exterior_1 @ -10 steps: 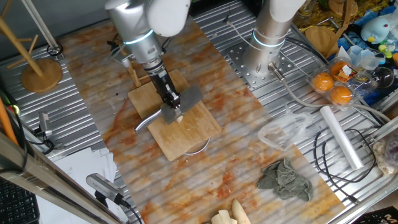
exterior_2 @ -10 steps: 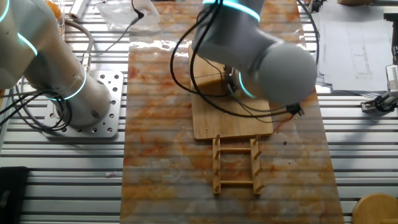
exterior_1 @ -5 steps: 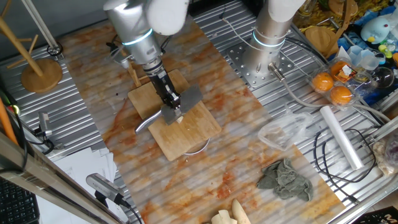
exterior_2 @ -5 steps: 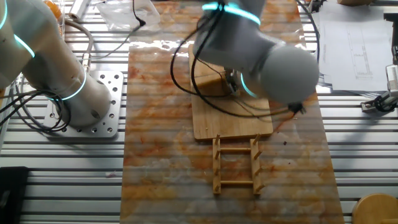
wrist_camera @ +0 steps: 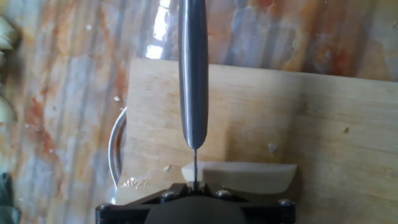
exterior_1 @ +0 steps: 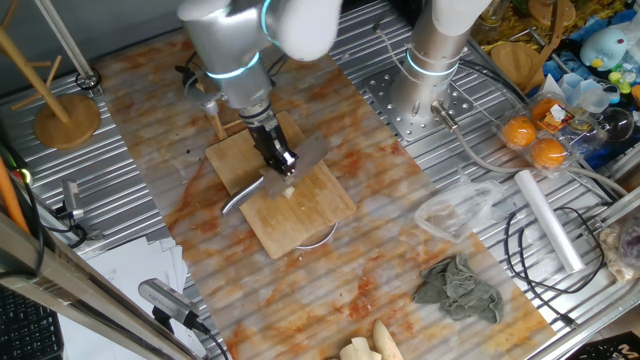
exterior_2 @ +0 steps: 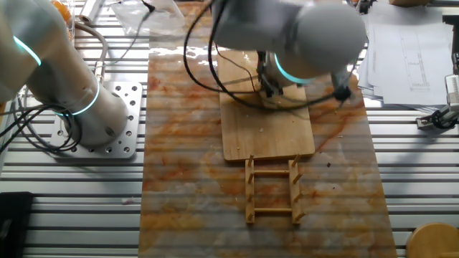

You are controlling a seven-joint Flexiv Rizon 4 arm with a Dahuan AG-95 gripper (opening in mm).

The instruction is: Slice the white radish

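A pale cream-white radish [wrist_camera: 242, 176] stick lies on the wooden cutting board [wrist_camera: 323, 124], close under my hand. My gripper [wrist_camera: 194, 185] is shut on a knife [wrist_camera: 193, 74], seen edge-on with its steel handle running away from the camera. The thin blade drops over the radish's left end; I cannot tell if it touches. From the fixed view, my gripper [exterior_1: 281, 160] stands over the board [exterior_1: 300, 215], with the grey blade [exterior_1: 311, 150] beside it and a small pale radish [exterior_1: 288, 191] piece below. In the other fixed view the arm hides the gripper above the board [exterior_2: 267, 136].
A metal bowl rim [exterior_1: 316, 238] pokes out under the board. A wooden rack [exterior_2: 272, 190] stands by one board end. The second arm's base [exterior_1: 428, 95], a grey cloth [exterior_1: 458, 288], a plastic bag [exterior_1: 455, 212] and cream-yellow lumps [exterior_1: 368, 345] lie around.
My arm has risen slightly over the board, carrying the knife with it. The knife's handle still points down and to the left in the fixed view.
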